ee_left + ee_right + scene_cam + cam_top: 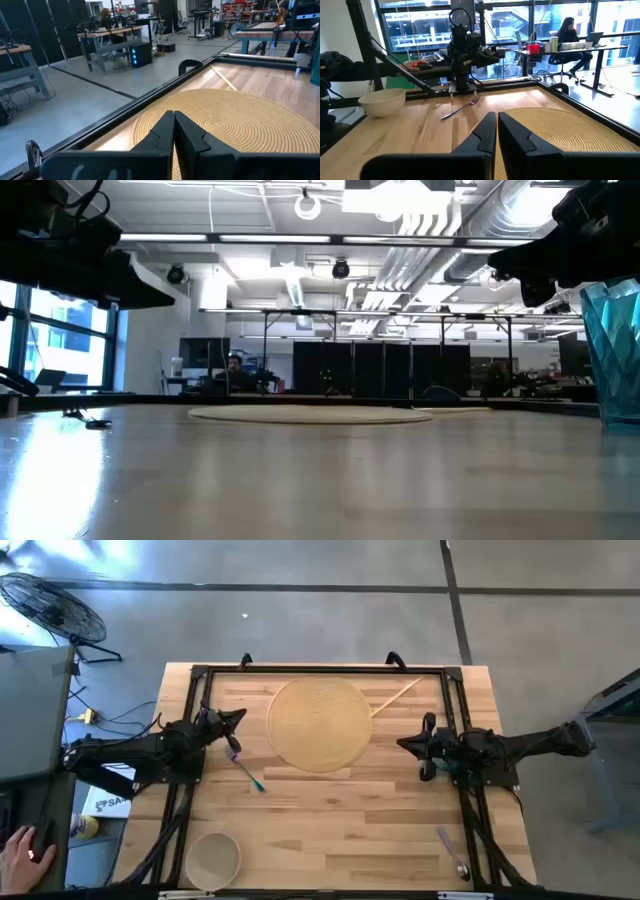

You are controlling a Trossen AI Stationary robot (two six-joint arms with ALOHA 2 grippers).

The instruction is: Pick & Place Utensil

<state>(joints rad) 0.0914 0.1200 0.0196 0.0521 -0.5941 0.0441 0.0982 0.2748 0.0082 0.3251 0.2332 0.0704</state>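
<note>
Fork point(245, 769): lying flat on the wooden table point(330, 820), teal handle pointing toward the front edge, tines up near the left gripper. Nobody's holding it.
Spoon point(452, 852): purple handle, way over in the front right corner, well apart from the fork.
Left gripper point(236, 721): parked just beside the fork's tines and next to the mat's left edge, fingers pinched together with nothing between them.
Right gripper point(407, 744): sitting off the mat's right edge, fingers also closed up on nothing.
Placemat point(320, 723): big round woven one, toward the back, between the two grippers.
Chopstick point(396, 697): lies slanted, touching the mat's back right rim.
Bowl point(213, 859): pale, front left corner, right way up.
Person's hand point(22, 853): off the table, far left.
</note>
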